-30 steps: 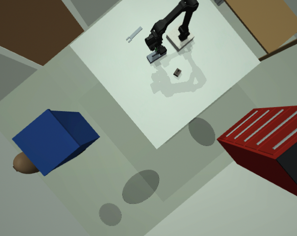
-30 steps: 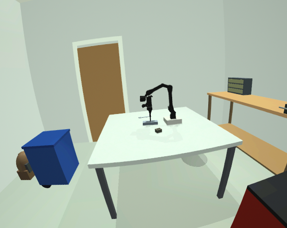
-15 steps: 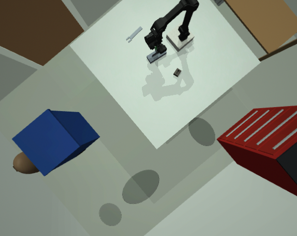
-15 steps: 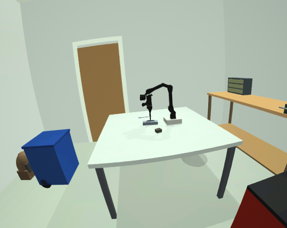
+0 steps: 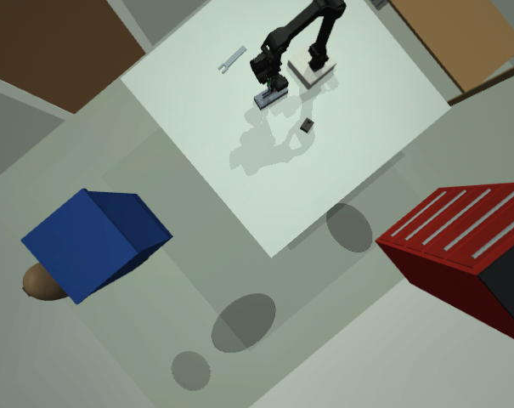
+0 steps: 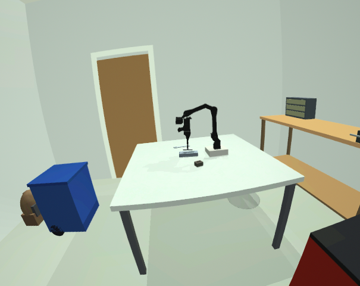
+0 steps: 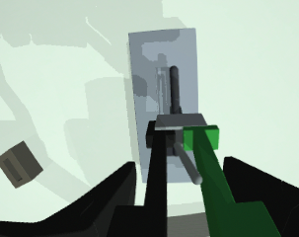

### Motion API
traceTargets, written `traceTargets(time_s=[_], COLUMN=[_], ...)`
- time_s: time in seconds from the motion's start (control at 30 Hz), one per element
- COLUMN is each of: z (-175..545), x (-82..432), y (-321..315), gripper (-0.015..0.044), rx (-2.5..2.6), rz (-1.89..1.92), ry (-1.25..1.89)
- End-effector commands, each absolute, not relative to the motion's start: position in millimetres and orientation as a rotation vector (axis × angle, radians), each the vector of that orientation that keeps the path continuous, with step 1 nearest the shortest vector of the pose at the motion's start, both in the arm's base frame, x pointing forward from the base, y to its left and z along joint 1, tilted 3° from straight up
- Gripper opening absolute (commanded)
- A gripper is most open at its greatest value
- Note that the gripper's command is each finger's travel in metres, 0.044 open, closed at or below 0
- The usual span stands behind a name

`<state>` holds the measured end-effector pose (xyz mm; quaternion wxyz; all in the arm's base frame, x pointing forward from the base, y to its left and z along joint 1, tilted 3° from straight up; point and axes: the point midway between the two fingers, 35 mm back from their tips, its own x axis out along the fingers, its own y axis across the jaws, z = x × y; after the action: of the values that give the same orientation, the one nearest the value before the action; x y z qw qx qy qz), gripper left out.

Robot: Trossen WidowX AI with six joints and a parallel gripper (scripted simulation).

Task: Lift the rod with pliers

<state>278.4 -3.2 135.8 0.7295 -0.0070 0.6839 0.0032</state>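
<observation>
Right now my fingers are closed firmly on the locking pliers, whose black and green handles reach down from my grip toward a grey crosspiece. I have the pliers directly below me, pointing down, and the exterior view shows them as a thin upright line under my fingers. Below my fingers lies the rod, dark and roughly level, at the lower end of the pliers. From outside I see it just above the channel block, with a narrow gap between the two, so it is out of the slot but only barely above it. In my wrist view the rod shows beside the slot rather than in it. I cannot make out exactly how the pliers' jaws sit around it, nor whether they are locked. A lighter bar slants off beneath my fingers; I cannot tell which part it belongs to. The channel block rests flat on the table beneath me. Well to the side of my fingers, also on the table, stands a small brown holster with a slot in it. On another side, apart from my fingers, a pale forked tool lies flat.
</observation>
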Motion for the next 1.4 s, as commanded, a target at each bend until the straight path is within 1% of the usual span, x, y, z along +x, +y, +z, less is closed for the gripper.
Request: traceTargets(time_s=[0.0, 1.37], z=[143.1, 187.4], x=[282.2, 297.2], y=[-2.4, 3.6], gripper=[0.0107, 0.0107], rx=[-0.019, -0.025], rz=[0.011, 0.021], ry=[1.47, 1.242])
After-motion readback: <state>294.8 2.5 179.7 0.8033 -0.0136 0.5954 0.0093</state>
